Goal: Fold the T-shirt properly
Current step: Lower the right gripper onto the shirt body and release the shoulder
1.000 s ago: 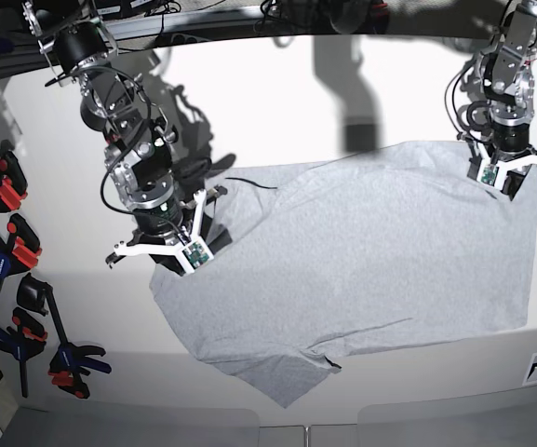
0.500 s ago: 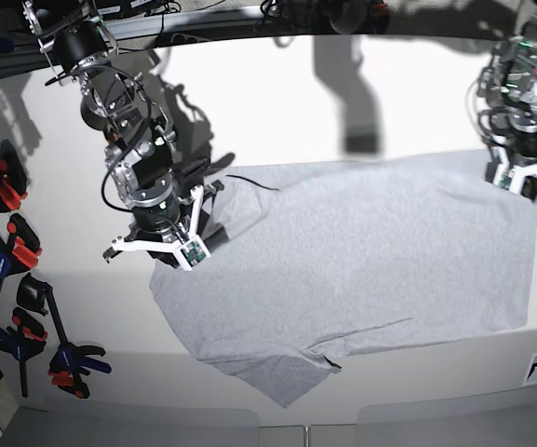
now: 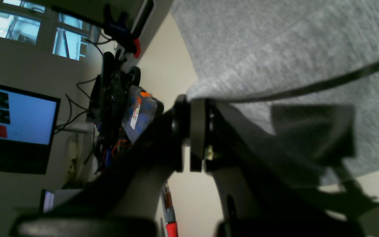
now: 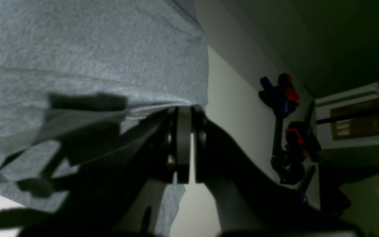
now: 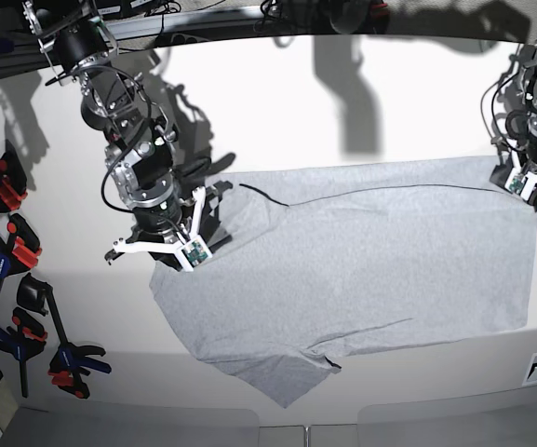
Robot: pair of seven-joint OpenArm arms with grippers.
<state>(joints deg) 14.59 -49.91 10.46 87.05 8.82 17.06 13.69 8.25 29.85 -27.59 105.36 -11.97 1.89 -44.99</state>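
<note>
Grey heathered cotton covers most of the near table: the T-shirt (image 5: 370, 256) lies spread with its plain side up, and no lettering can be read on it in any view. Its long axis runs across the base view, from the lower left to the right edge. One pointed corner hangs toward the near edge of the white table (image 5: 361, 102). The knit looks soft and finely speckled, with some shallow creases.

On the left side of the base view, the right gripper (image 5: 186, 250) has its jaws together, clamped on the T-shirt edge; in the right wrist view the cloth bunches at the black fingertips (image 4: 183, 113). Beside it, blue and red clamps (image 5: 12, 247) lie on the table's left margin.

Farther, at the right far corner, the left gripper (image 5: 527, 191) is also pressed together on the T-shirt corner. In the left wrist view a lit monitor (image 3: 15, 113) is visible, its writing too blurred to read.
</note>
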